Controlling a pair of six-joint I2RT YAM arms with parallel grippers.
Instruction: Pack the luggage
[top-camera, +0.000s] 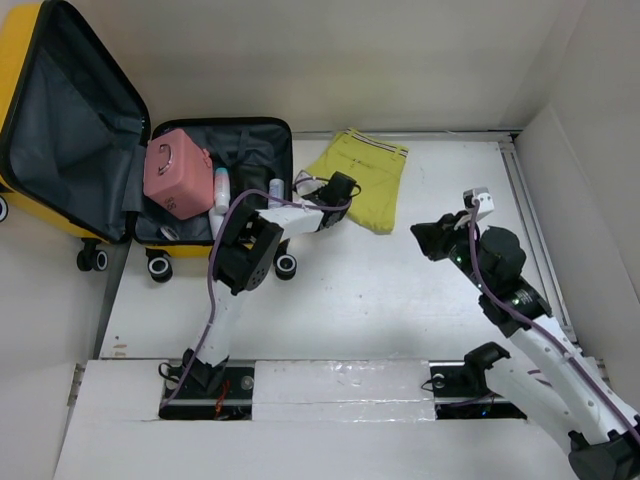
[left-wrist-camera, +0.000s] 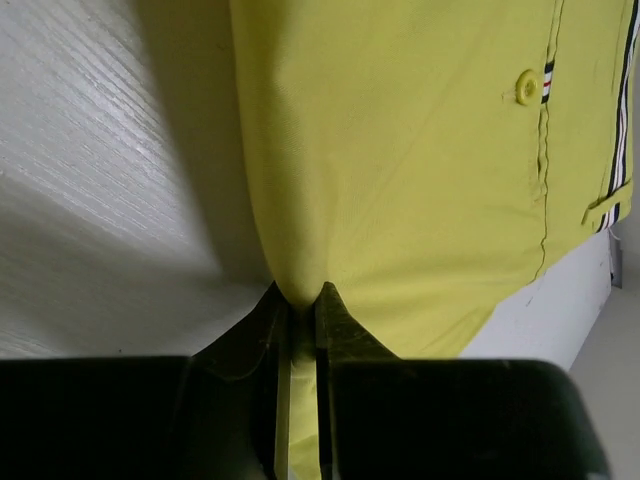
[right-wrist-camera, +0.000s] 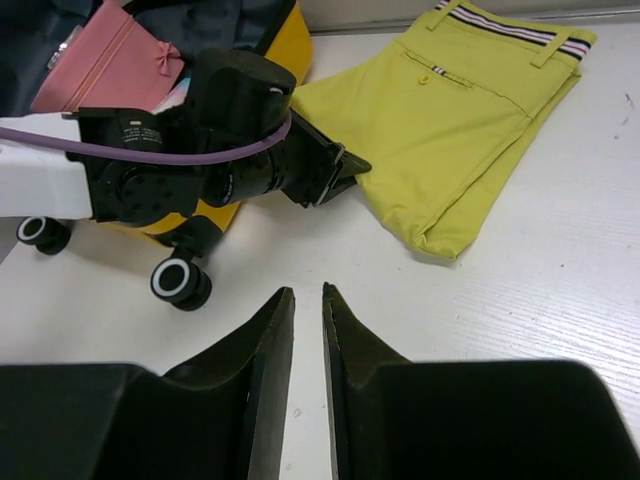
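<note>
Pants (left-wrist-camera: 400, 180) clamped by an edge in our left claw (left-wrist-camera: 303, 292), right claw (right-wrist-camera: 308, 292) barely parted and empty, we reckon the next move lifts them into the open luggage (top-camera: 70, 130) behind the left claw.

Both arms: white link tubes w/ chunky black motor housings at the joints. L arm (top-camera: 245, 250) has a purple cable (top-camera: 211, 300) running from base to wrist. R arm (top-camera: 500, 258) has the same purple cable (top-camera: 520, 318). Bases (top-camera: 200, 380) are black. L gripper (left-wrist-camera: 303, 300) & R gripper (right-wrist-camera: 309, 295): matte black, wedge-shaped fingers tapering to thin tips. Small white printed label (right-wrist-camera: 133, 127) on L wrist housing, text too small to read. White bracket (top-camera: 480, 203) on R wrist.
</note>
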